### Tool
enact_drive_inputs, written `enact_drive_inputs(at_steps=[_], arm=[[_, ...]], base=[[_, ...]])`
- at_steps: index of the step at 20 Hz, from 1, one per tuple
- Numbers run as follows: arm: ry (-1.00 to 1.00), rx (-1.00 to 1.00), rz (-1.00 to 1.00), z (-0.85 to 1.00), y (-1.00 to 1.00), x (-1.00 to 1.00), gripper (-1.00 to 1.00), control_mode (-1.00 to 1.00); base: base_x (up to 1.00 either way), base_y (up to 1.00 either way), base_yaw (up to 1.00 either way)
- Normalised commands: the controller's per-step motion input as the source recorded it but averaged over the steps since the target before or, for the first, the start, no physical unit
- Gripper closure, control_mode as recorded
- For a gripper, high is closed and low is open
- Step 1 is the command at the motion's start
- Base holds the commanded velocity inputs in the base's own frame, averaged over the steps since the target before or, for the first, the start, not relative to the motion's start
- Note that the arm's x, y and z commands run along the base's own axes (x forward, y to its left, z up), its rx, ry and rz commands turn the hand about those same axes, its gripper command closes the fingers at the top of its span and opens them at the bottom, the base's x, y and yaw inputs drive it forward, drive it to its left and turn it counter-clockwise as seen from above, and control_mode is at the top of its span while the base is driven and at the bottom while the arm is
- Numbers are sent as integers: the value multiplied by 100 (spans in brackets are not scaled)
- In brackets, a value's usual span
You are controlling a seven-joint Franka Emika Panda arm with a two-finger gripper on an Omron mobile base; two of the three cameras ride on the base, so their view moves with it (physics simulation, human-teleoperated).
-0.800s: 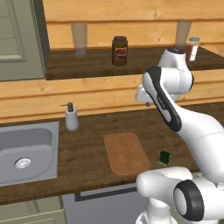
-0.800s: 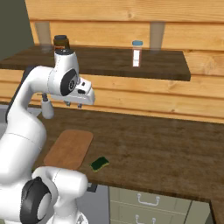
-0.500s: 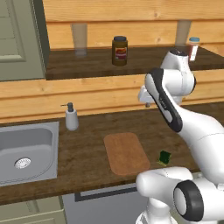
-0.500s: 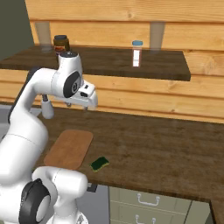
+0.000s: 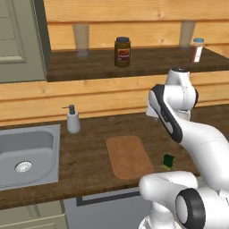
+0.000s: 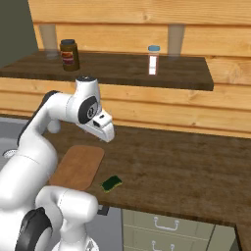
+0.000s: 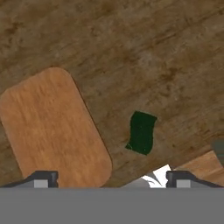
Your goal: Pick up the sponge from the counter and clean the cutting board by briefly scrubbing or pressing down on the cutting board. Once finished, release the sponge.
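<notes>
Near the front edge of the desk (image 5: pixel 89 161), the sponge (image 5: pixel 168 160) lies flat on the dark wood, just beside the right long edge of the cutting board (image 5: pixel 129 156) and apart from it. From the right base camera the sponge (image 6: pixel 112 183) shows its green top with a yellowish layer along one side.

Task status, judged from this layout: no step is complete. The sponge is not yet grasped, the cutting board (image 7: pixel 52 129) is bare, and pickup, scrubbing and release all remain.

The tool (image 7: pixel 109 177) hangs well above the desk, looking down on the board and the sponge (image 7: pixel 141 132). Its two tips sit wide apart at the bottom of the hand view with nothing between them, so the jaws stand open and empty.

Hidden or unclear items:
- The arm covers part of the desk behind the sponge in the left base view.
- The fingers are cut off at the lower edge of the hand view.
- The yellowish layer cannot be made out from above.
- The sink (image 5: pixel 27 154) is cut off at the left edge.
</notes>
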Motion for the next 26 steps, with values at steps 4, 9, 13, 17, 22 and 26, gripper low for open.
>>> enact_drive_inputs(at_steps=[4,9,13,17,22,26], arm=[[23,0,-14,-68,-28,-15,-100,-100],[24,0,0,-70,-25,-3,-100,-100],[12,0,0,-76,-1,0,-100,-100],[3,0,0,-64,0,4,-100,-100],[0,0,-1,-57,-15,3,-100,-100],[0,1,-2,-51,-32,0,-100,-100]], base=[[0,0,0],[0,0,0],[0,0,0],[0,0,0],[0,0,0],[0,0,0]])
